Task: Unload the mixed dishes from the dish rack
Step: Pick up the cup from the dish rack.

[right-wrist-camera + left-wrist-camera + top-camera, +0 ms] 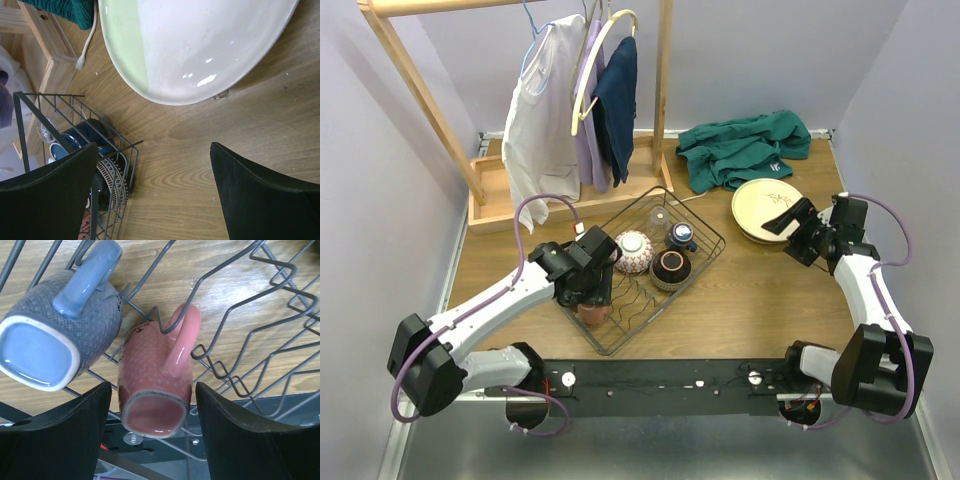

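The black wire dish rack point(692, 262) sits mid-table. It holds a patterned bowl point(633, 250), a dark bowl point(671, 267), a dark cup point(680, 236) and a clear glass point(659, 217). My left gripper point(592, 290) is over the rack's left end. In the left wrist view it point(153, 390) is open, fingers either side of a red cup point(155, 365) standing upside down beside a grey cup point(55, 335). Cream plates point(762, 208) are stacked on the table at the right. My right gripper point(790, 225) point(154, 147) is open and empty just beside the plates point(200, 45).
A wooden clothes rack point(660, 90) with hanging garments stands at the back left on a wooden base point(490, 205). A green cloth point(745, 148) lies at the back right. The rack's right corner point(65, 130) is close to my right gripper's left finger.
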`<state>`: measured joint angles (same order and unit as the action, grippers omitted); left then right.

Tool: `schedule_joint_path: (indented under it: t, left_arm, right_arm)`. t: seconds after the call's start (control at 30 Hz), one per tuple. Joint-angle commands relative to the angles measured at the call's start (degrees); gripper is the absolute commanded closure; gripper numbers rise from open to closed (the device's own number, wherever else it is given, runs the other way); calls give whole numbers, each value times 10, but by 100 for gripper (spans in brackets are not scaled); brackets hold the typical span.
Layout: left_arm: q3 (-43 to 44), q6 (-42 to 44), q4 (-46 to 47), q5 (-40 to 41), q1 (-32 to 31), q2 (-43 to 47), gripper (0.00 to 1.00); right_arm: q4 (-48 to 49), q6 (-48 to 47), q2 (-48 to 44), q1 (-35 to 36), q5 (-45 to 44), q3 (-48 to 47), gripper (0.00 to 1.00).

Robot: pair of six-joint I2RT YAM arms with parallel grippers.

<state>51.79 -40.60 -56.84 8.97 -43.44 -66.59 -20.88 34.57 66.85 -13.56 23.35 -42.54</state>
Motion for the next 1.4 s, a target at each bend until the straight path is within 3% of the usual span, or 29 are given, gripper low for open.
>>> schedule_joint_path:
  t: [0.0,0.3,0.4,0.63,0.73,1.37]
  left_arm:
    - [15,25,-12,28,-7,-13,23]
    - [12,73,3,9,-9,-31,31]
    - [11,83,11,-12,-9,-34,38]
    - [46,93,-19,-34,-9,-30,66]
    - [80,97,-44,-32,-9,-24,72]
    - [246,142,-165,19,-8,-25,87]
  right_arm:
    - [21,7,8,3,20,5,0]
    - [24,7,9,3,23,7,0]
    - [24,8,12,3,25,6,0]
    - [22,5,14,3,23,-1,0]
    - [22,6,14,3,20,-3,1]
    - [31,-2,0,4,55,-11,1]
